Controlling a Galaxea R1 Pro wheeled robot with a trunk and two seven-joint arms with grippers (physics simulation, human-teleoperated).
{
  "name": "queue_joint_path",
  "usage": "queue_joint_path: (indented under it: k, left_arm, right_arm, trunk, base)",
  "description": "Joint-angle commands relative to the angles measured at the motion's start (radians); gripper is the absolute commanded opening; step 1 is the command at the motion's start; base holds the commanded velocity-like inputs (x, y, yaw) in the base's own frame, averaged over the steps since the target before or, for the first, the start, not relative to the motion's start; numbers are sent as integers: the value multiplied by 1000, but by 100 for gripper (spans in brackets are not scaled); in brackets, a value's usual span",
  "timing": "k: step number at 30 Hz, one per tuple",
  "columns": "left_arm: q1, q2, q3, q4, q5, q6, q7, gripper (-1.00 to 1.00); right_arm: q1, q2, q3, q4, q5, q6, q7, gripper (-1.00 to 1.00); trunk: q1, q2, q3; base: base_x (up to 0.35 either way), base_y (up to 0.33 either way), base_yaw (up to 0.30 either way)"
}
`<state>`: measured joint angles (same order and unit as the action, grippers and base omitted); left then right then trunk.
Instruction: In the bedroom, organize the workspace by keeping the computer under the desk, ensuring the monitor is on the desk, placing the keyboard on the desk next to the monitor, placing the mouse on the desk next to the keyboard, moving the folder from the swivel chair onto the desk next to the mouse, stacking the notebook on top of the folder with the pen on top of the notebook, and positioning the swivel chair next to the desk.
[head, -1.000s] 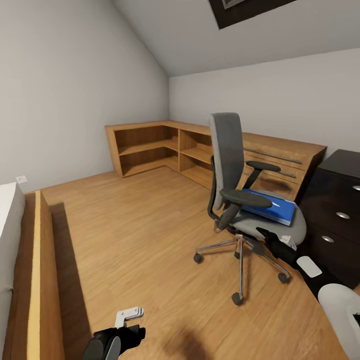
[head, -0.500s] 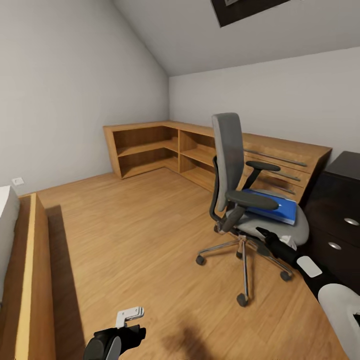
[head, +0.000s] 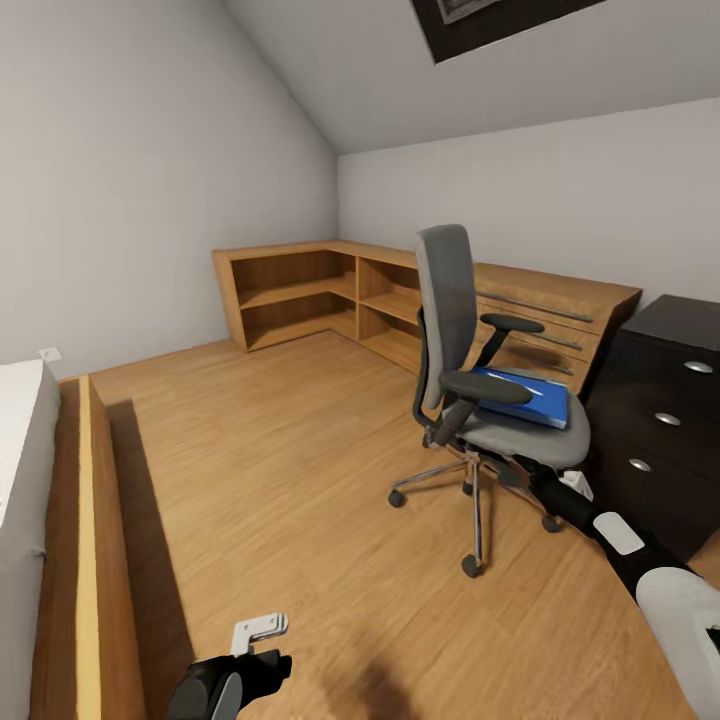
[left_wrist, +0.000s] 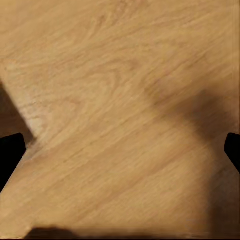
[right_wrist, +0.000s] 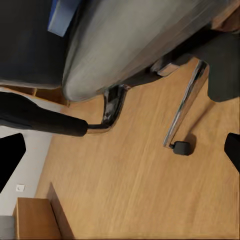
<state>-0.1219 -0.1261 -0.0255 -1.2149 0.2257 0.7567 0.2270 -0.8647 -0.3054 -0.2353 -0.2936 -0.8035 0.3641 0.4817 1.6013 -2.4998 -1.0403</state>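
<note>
The grey swivel chair (head: 448, 300) stands on the wood floor, turned toward the room, with the bright blue folder (head: 527, 396) lying flat on its seat. My right gripper (head: 512, 468) reaches in low beside the front of the seat; its fingers stand wide apart and hold nothing. In the right wrist view (right_wrist: 122, 150) I see the underside of the seat (right_wrist: 135, 45), a blue corner of the folder (right_wrist: 61, 17), a black armrest (right_wrist: 45, 122) and a chrome leg with a castor (right_wrist: 181, 148). My left gripper (head: 262, 665) hangs open over bare floor (left_wrist: 120, 125).
Low light-wood shelf units (head: 320, 290) run along the far walls behind the chair. A black drawer unit (head: 665, 420) with silver knobs stands close to the chair's right. A wood-framed bed edge (head: 85, 540) lines the left side. Open floor lies between it and the chair.
The whole picture has shifted, so the camera moved: chair and drawer unit sit a little further left and higher. The right arm stays by the seat front; the left gripper is unchanged.
</note>
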Motion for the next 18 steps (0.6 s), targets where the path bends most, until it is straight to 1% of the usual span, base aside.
queue_joint_path:
  k: [1, 5, 11, 15, 18]
  left_arm:
    - [0, 0, -1, -1, 11, 4, 9, 100]
    - [0, 1, -2, 1, 12, 4, 10, 100]
    - [0, 2, 3, 1, 12, 3, 13, 100]
    - [0, 2, 4, 1, 11, 3, 14, 100]
    - [0, 3, 5, 1, 11, 3, 14, 100]
  right_arm:
    - [0, 0, -5, 0, -5, 9, 1, 100]
    - [0, 0, -5, -1, -4, 9, 1, 100]
    - [0, -1, -6, -2, -6, 9, 2, 100]
    - [0, -1, -6, -4, -6, 9, 2, 100]
    - [0, -4, -6, -5, -5, 9, 2, 100]
  trunk:
    - [-1, 0, -1]
    - [-1, 0, -1]
    - [-1, 0, -1]
    - [-1, 0, -1]
    - [-1, 0, -1]
  base:
    - [-315, -140, 0]
    - [-247, -216, 0]
    - [-4, -127, 0]
    - [0, -282, 0]
    - [0, -206, 0]
